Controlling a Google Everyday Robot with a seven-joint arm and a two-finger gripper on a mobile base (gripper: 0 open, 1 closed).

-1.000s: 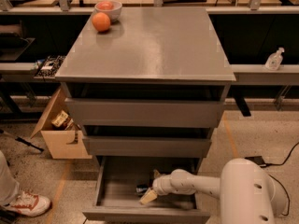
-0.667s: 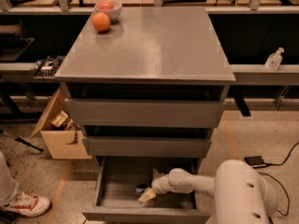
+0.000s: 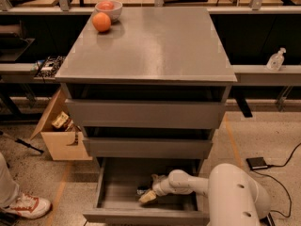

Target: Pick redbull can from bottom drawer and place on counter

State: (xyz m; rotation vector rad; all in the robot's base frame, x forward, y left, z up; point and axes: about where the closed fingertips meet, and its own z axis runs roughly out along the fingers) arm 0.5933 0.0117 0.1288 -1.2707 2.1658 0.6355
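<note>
The jaws are apart. They belong to the gripper [image 3: 147,197], a pale tan tip at the end of the robot's fat white arm [image 3: 221,189]. The gripper is down inside the low grey metal bottom drawer [image 3: 141,216]. This drawer is pulled out. The arm comes in from the right, and the gripper points to the left and a bit down, close to the drawer floor.

The redbull can [image 3: 142,190] shows only as a small dark shape inside the bottom drawer. It is just beside the gripper tip, on its far side. I cannot tell if they touch.

Above the open drawer are two wider grey metal drawers [image 3: 146,114], one over the other. On top of the cabinet is the big flat grey metal worktop [image 3: 155,46]. A round orange fruit [image 3: 101,21] sits near its far left corner. A small white bowl [image 3: 108,7] with something red in it sits just behind the fruit.

On the floor to the left is an open brown cardboard box [image 3: 61,135]. A white and red shoe [image 3: 27,205] is in the lower left corner. A clear plastic bottle [image 3: 275,59] stands on a shelf to the right.
</note>
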